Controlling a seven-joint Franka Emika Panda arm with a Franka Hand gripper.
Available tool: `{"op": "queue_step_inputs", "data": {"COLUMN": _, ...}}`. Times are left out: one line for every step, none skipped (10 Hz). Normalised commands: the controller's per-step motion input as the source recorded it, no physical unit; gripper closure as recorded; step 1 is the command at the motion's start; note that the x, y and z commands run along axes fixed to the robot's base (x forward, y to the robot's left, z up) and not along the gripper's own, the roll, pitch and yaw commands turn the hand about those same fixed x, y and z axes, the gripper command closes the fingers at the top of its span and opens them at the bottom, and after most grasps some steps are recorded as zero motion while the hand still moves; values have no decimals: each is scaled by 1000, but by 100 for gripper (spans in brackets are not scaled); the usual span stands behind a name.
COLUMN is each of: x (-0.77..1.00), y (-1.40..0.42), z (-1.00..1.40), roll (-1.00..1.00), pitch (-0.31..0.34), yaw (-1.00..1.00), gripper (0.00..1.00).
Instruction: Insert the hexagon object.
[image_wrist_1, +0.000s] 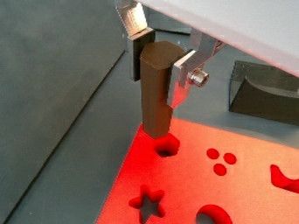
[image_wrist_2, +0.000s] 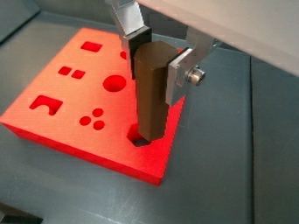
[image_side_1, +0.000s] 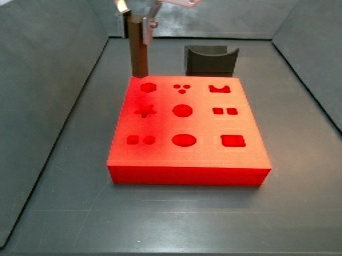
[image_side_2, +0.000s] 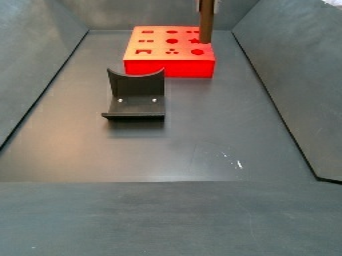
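The hexagon object (image_wrist_1: 156, 96) is a long brown peg with a six-sided end, held upright. My gripper (image_wrist_1: 159, 58) is shut on its upper end, silver fingers (image_wrist_2: 179, 77) on both sides. The peg's lower end stands at a hexagonal hole (image_wrist_2: 139, 138) near a corner of the red board (image_wrist_2: 70, 105); it is still above the hole. In a side view the peg (image_side_1: 138, 48) stands over the board's far left corner (image_side_1: 144, 86), with the gripper (image_side_1: 138, 17) above. In a side view the peg (image_side_2: 207, 22) stands at the board's (image_side_2: 171, 62) right side.
The red board (image_side_1: 187, 150) has several other shaped holes: star, circle, square, dots. A dark grey curved block (image_side_1: 210, 60) stands behind the board, also seen in a side view (image_side_2: 135, 95) and a wrist view (image_wrist_1: 263, 87). Grey walls enclose the dark floor.
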Motion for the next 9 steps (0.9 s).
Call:
{"op": "queue_step_inputs", "data": {"x": -231, "y": 66, "z": 0, "roll": -261, "pitch": -354, "yaw": -29, "gripper": 100}}
{"op": "queue_step_inputs", "data": {"x": 0, "y": 11, "z": -20, "roll": -40, "pitch": -47, "yaw": -9, "gripper": 100}}
{"op": "queue_step_inputs", "data": {"x": 431, "y": 0, "z": -351, "roll": 0, "pitch": 147, "yaw": -46, "gripper": 100}}
{"op": "queue_step_inputs", "data": {"x": 751, "y": 0, "z": -426, "roll": 0, "pitch": 290, "yaw": -114, "gripper": 100}}
{"op": "queue_step_inputs", "data": {"x": 583, "y": 0, "z": -334, "roll": 0, "pitch": 133, "yaw": -31, "gripper": 100}}
{"op": "queue_step_inputs", "data": {"x": 329, "y": 29, "z": -311, "roll": 0, "pitch": 14, "yaw": -17, "gripper": 100}}
{"op": "queue_step_inputs", "data": {"x": 0, "y": 29, "z": -229, "roll": 0, "pitch": 0, "yaw": -3, "gripper": 100}}
{"op": "queue_step_inputs", "data": {"x": 29, "y": 0, "z": -120, "roll": -30, "pitch": -51, "yaw": 0, "gripper": 100}}
{"op": "queue_step_inputs", "data": {"x": 29, "y": 34, "z": -137, "roll": -76, "pitch": -123, "yaw": 0, "gripper": 100}}
